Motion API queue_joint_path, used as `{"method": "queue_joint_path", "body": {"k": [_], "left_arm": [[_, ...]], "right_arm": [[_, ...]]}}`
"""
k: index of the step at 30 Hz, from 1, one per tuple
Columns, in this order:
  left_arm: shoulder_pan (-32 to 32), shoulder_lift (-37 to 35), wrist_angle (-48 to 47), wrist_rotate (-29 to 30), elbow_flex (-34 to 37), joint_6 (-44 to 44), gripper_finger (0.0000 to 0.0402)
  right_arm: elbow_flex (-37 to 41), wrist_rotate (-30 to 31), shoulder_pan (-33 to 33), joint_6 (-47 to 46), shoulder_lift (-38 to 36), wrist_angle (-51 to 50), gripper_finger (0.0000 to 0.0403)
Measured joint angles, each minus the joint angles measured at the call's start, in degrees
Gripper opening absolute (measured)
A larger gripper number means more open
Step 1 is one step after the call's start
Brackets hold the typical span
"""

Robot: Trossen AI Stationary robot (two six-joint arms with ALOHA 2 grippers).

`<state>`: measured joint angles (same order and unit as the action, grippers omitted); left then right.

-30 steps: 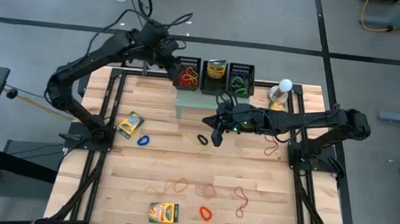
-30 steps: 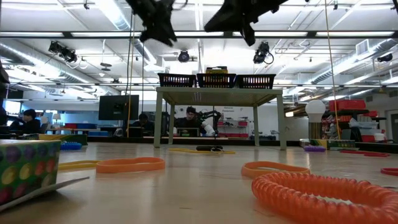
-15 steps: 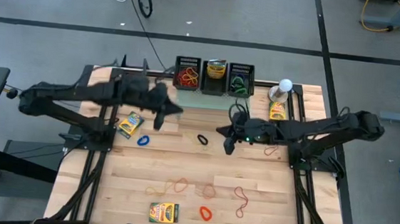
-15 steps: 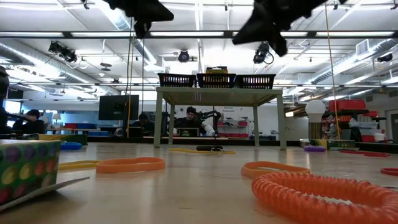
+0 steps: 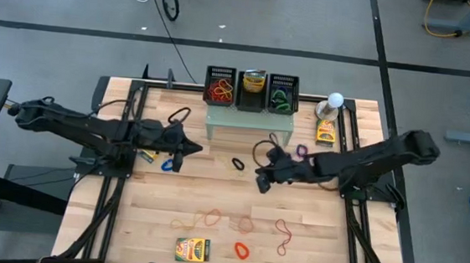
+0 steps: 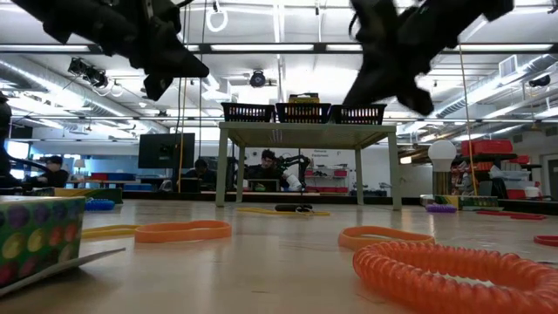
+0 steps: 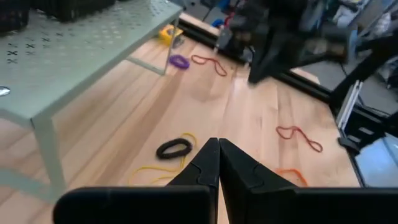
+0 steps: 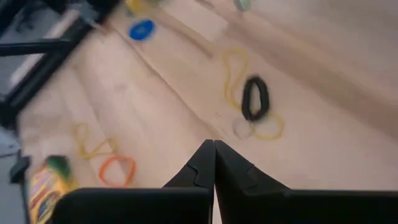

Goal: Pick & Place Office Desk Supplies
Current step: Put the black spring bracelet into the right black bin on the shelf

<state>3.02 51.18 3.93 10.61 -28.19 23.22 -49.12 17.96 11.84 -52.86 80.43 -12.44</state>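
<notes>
While aloft, both hands [image 5: 190, 151] closed.

Low view: printed box [image 6: 35, 235] cut off at left edge; orange coil [image 6: 462, 275] cut off at right and bottom. Left wrist view: other arm [image 7: 292, 37] blurred. Contents of 3 black baskets [image 5: 253, 90] — too small to tell item by item.

You have three baskets [image 5: 253, 90] on the stand [image 5: 244, 120] at the table's [image 5: 327, 248] far edge; bands [image 5: 238, 163] lie before it, one box [image 5: 193, 249] at the near edge.
</notes>
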Motion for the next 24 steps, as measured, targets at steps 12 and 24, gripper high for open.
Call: {"method": "queue_joint_path", "body": {"k": [12,24], "left_arm": [[0.7,-1.5,4.7,-3.2,2.3,-3.1,0.0007],[0.7,-2.2,4.3,-4.7,2.3,-1.8,0.0007]], "right_arm": [[-7.2,0.1,-4.4,-7.9,19.3,1.9,0.0121],[-11.8,0.6,-9.0,-6.2,29.0,1.8,0.0125]]}}
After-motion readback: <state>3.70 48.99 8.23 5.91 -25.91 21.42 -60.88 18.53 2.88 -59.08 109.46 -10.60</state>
